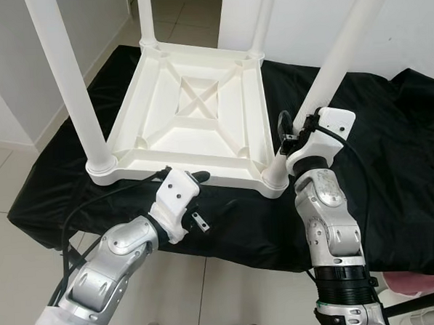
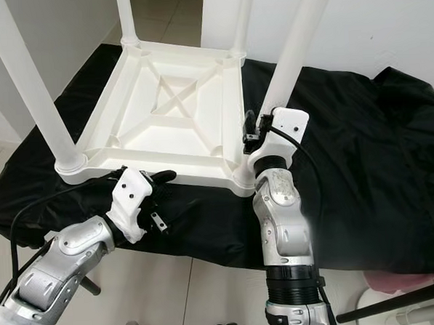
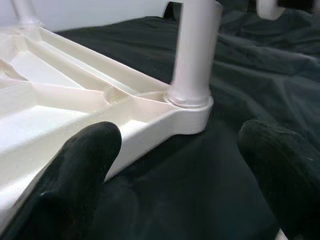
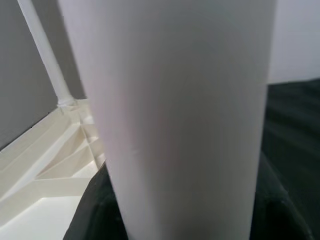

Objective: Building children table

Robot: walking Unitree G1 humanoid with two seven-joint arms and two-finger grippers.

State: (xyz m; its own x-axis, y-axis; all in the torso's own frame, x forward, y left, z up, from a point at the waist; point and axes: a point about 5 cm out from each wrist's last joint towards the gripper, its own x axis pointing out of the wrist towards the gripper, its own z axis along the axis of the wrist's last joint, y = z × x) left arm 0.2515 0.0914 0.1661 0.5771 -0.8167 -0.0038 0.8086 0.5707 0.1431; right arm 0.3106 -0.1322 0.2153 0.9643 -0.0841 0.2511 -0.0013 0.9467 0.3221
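Note:
A white plastic children's table lies upside down on a black cloth, its legs pointing up. My right gripper is shut on the near-right leg just above its socket; in the right wrist view that leg stands between the dark fingers. My left gripper is open at the table's near rim. In the left wrist view one finger rests by the rim, and the other finger hangs over the cloth, with nothing between them.
The cloth-covered surface ends close in front of me, with tiled floor below and to the left. The near-left leg rises steeply at the left. A white wall stands behind. A pink object lies on the floor at lower right.

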